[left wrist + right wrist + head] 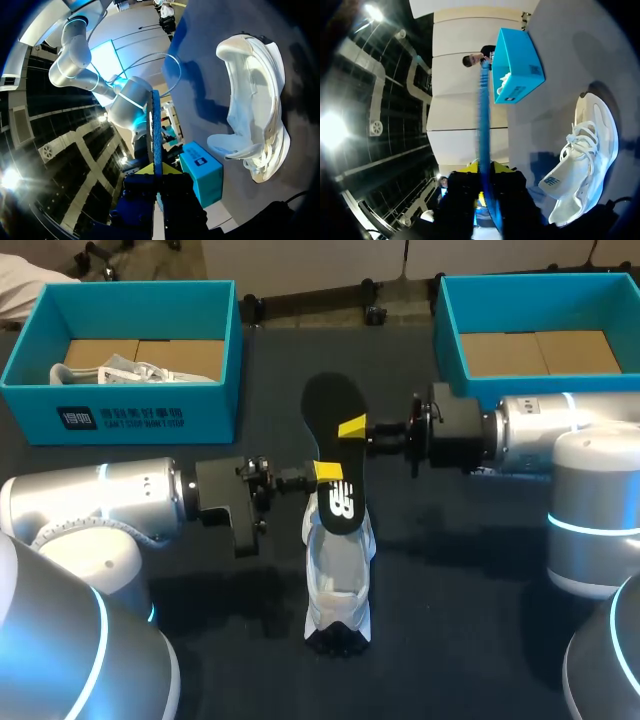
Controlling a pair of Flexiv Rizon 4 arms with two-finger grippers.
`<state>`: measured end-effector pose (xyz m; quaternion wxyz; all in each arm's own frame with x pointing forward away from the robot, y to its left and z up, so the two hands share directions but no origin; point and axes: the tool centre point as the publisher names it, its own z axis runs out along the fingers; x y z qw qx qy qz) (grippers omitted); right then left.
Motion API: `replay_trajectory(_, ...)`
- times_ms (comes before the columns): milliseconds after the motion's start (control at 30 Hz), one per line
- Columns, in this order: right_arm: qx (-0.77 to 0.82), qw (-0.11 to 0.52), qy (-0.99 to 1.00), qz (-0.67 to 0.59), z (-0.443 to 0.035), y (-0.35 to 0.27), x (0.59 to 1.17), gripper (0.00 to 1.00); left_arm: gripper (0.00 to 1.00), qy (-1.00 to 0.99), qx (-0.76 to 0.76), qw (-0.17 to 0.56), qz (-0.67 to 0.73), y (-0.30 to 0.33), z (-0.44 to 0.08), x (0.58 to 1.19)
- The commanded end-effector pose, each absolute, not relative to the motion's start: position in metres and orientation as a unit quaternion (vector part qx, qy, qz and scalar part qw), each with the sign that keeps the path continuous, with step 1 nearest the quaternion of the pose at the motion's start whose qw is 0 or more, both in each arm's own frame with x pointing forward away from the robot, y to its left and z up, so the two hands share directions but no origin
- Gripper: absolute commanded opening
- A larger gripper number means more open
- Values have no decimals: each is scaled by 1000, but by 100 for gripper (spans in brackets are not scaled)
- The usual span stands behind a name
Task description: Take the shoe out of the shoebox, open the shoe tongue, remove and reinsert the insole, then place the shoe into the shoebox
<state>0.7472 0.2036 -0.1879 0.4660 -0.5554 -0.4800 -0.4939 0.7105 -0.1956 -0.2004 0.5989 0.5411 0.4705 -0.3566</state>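
A black insole [335, 455] hangs flat over the middle of the table, held from both sides. My left gripper [325, 472] is shut on its lower half and my right gripper [352, 427] is shut on its upper half. In the left wrist view the insole [156, 130] runs edge-on, straight ahead from between the left gripper's [157, 171] yellow tips. The right wrist view shows the insole [484, 125] likewise rising from the right gripper [487, 167]. The white shoe [340, 580] lies on the dark table just below the insole, also seen as the shoe [255, 110] and the shoe [585, 160].
A teal shoebox [130, 405] at the back left holds another white shoe [130, 370]. A second teal shoebox [540, 300] at the back right shows only its cardboard floor. Both arms lie low across the table's sides.
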Motion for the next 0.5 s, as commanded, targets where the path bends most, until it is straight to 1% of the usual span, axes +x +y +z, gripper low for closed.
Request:
replay_trajectory(33,-556,466,-480,-494,-189,205,747,0,0,470,541,600,-356,-196,-201,710)
replay_trajectory(133,-556,466,-479,-495,-190,204,747,0,0,470,541,600,-356,-196,-201,710)
replay_trajectory(167,-556,466,-479,-495,-190,204,746,0,3,470,541,600,-356,-196,-201,710)
replay_trajectory(200,-556,466,-478,-495,-190,203,746,0,40,471,541,599,-356,-196,-201,710)
replay_trajectory(233,-556,465,-478,-495,-190,202,746,0,80,473,540,598,-357,-196,-201,709)
replay_trajectory(267,-556,465,-478,-495,-190,202,746,0,94,473,540,597,-358,-196,-201,709)
replay_trajectory(300,-557,465,-478,-496,-191,201,746,0,100,477,538,593,-364,-193,-200,708)
replay_trajectory(500,-558,462,-477,-497,-195,195,746,0,100,506,552,552,-367,-166,-198,704)
